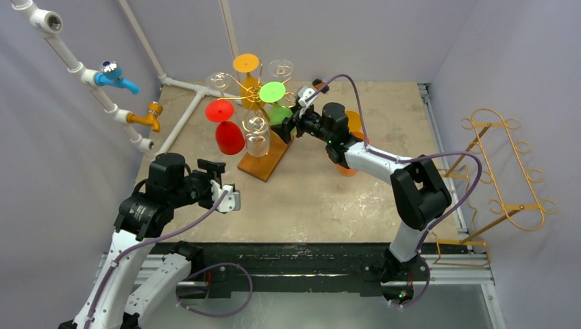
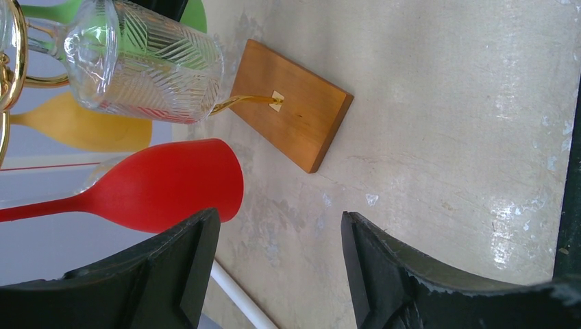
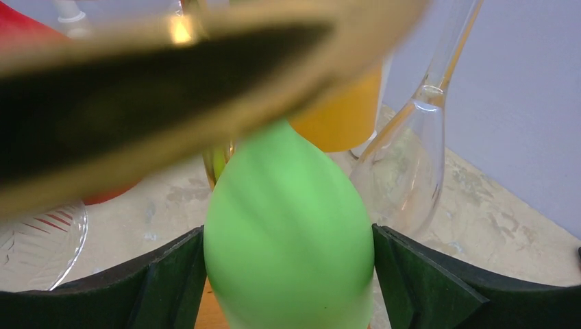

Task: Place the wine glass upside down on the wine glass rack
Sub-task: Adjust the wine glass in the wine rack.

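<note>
The wine glass rack (image 1: 264,163) is a wooden base with gold arms, seen also in the left wrist view (image 2: 294,113). A green wine glass (image 1: 273,92) hangs from it upside down, foot uppermost. My right gripper (image 1: 289,123) reaches in from the right, and its two fingers stand open on both sides of the green wine glass's bowl (image 3: 288,226). A blurred gold arm crosses the top of the right wrist view. My left gripper (image 1: 231,197) hovers near the table's front left, open (image 2: 281,267) with nothing between its fingers.
Red (image 1: 229,137), orange (image 1: 246,63) and clear patterned (image 1: 257,133) glasses hang on the same rack. Another orange glass (image 1: 354,122) stands behind my right arm. White pipes with taps (image 1: 116,79) run along the left. A second gold rack (image 1: 507,171) stands off the table's right edge.
</note>
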